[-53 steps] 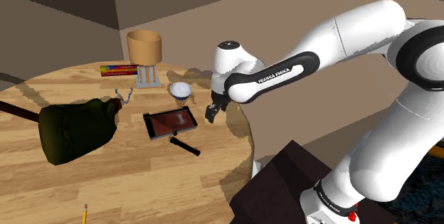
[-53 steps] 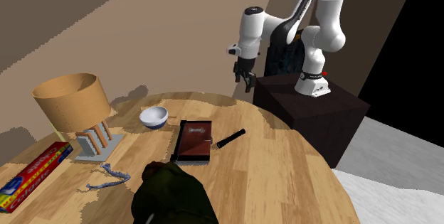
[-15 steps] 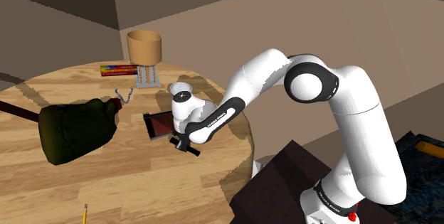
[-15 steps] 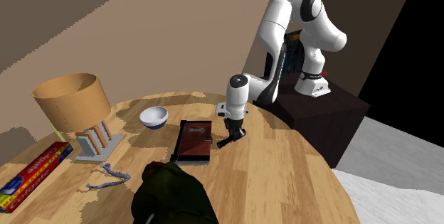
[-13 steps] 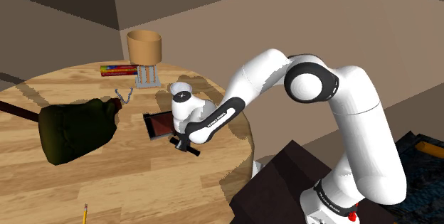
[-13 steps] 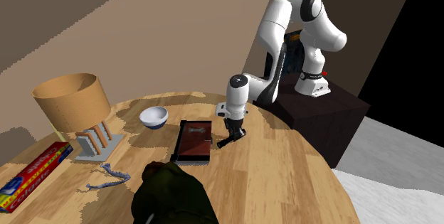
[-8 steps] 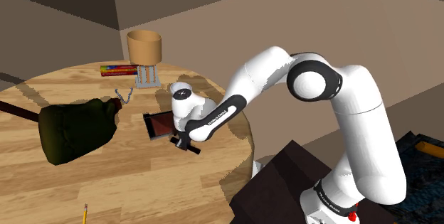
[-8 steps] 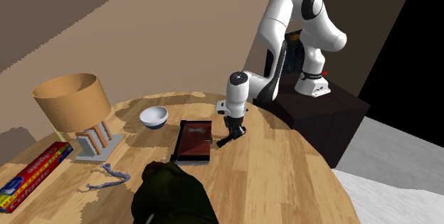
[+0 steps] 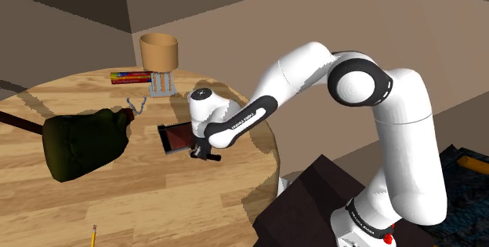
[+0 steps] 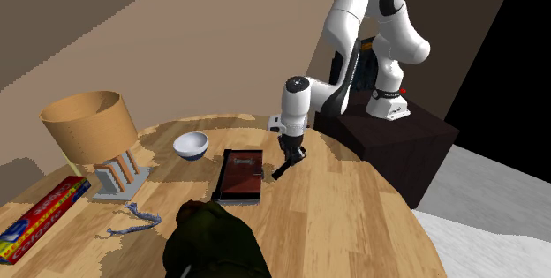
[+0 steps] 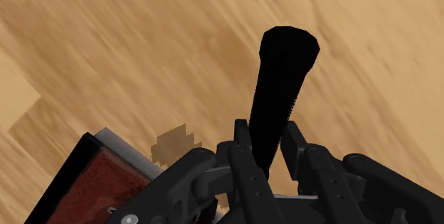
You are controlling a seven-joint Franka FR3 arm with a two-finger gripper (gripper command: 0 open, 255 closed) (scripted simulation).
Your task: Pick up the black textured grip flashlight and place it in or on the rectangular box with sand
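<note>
The black flashlight [image 11: 280,80] sticks out from between my gripper's [image 11: 265,136] two fingers, which are shut on its ribbed body. In the shoulder view the gripper [image 9: 203,151] holds the flashlight [image 9: 209,158] just above the wooden table [image 9: 157,198], at the near right corner of the rectangular box [image 9: 166,139] with reddish-brown sand. In the second exterior view the flashlight [image 10: 278,174] hangs slanted under the gripper [image 10: 291,157], right beside the box [image 10: 238,179]. A corner of the box [image 11: 89,180] shows beside the fingers.
A dark green bag [image 9: 82,139] lies at the shoulder view's left of the box. Behind it are a white bowl [image 10: 191,145], a tan cylinder on a stand [image 10: 88,126], a colourful packet [image 10: 40,219] and a small chain [image 10: 132,217]. The table edge and my dark stand [image 10: 388,135] are close.
The gripper has come down and shut on the flashlight, then risen a little off the table and shifted slightly toward the box; the arm's elbow has lifted.
</note>
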